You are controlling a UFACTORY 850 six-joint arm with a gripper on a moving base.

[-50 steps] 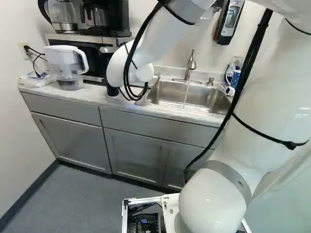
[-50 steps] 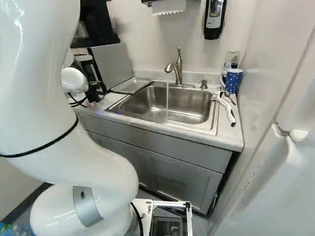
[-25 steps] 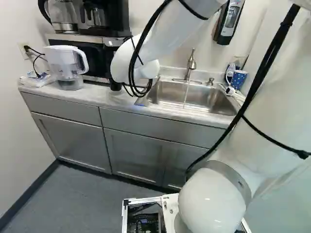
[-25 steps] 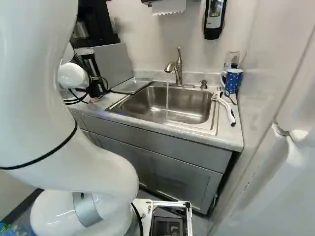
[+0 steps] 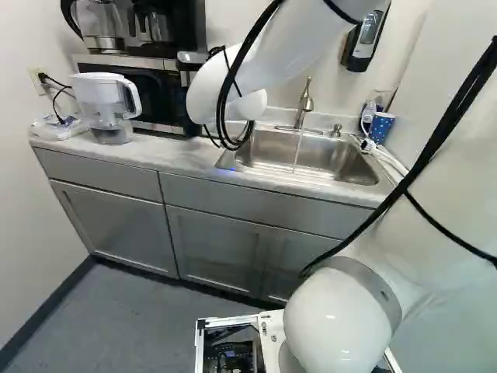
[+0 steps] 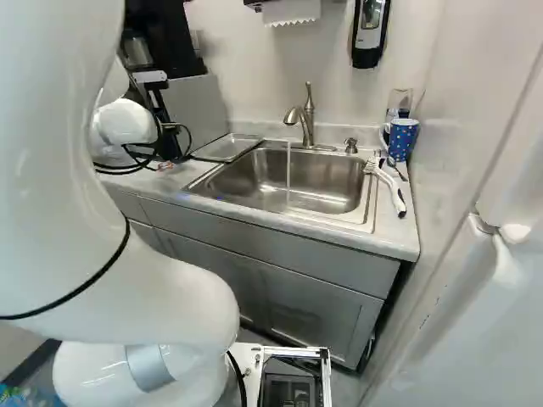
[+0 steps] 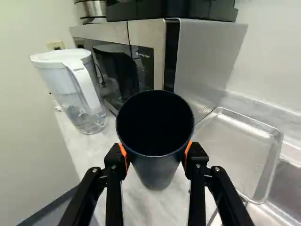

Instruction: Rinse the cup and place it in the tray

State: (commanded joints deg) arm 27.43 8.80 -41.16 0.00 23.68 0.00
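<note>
Over the pale marbled counter (image 5: 132,153), a black two-finger gripper (image 6: 159,100) with orange pads holds a dark, tapered cup (image 7: 157,172), the jaws clamped on it from opposite sides near its rim. The mouth of the cup faces the wrist camera, and its inside looks black. In the wrist view the cup shows between a white-lidded clear plastic pitcher (image 7: 70,89) and a shallow, rectangular silver metal tray (image 7: 237,150), apart from both. The tray lies beside the stainless-steel sink (image 6: 288,178), at the end nearer the silver-and-black microwave (image 7: 200,61). A thin stream of water runs from the brushed-metal faucet (image 6: 307,119) into the basin. Past the sink's other end, a blue patterned mug (image 6: 402,140) stands near a white-handled brush (image 6: 389,185).
</note>
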